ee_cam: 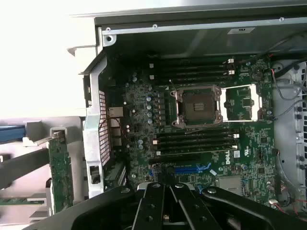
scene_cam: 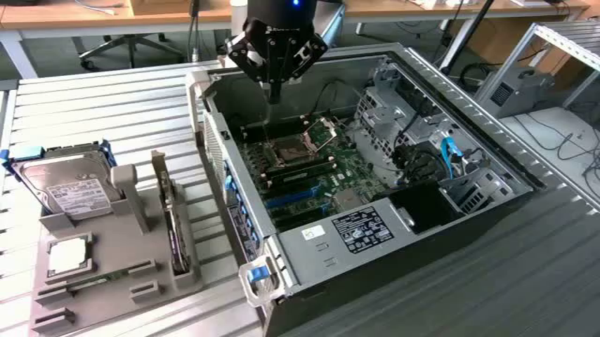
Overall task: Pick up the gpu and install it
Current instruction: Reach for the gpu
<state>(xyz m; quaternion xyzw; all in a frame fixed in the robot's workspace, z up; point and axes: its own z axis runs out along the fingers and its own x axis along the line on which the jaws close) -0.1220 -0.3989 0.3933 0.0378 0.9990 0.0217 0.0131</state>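
Observation:
The gpu [scene_cam: 174, 223] stands on its long edge in a slot of the grey holder [scene_cam: 131, 210], at the exterior view's left, beside the open computer case [scene_cam: 487, 210]. In the wrist view the gpu [ee_cam: 60, 173] appears as a green board seen edge-on, outside the case wall. My gripper [scene_cam: 274, 97] hangs over the case, above the motherboard [ee_cam: 144, 103], well apart from the gpu. Its fingers are shut together with nothing in them. The gripper [ee_cam: 166, 181] is over the blue card slot [ee_cam: 192, 169] area.
The holder also carries a silver hard drive [scene_cam: 66, 186], a square chip [scene_cam: 67, 254] and a small memory stick [scene_cam: 98, 281]. Inside the case are the open processor socket [ee_cam: 199, 106], a labelled power supply [scene_cam: 361, 228] and drive cages [scene_cam: 412, 119]. Slatted table surrounds everything.

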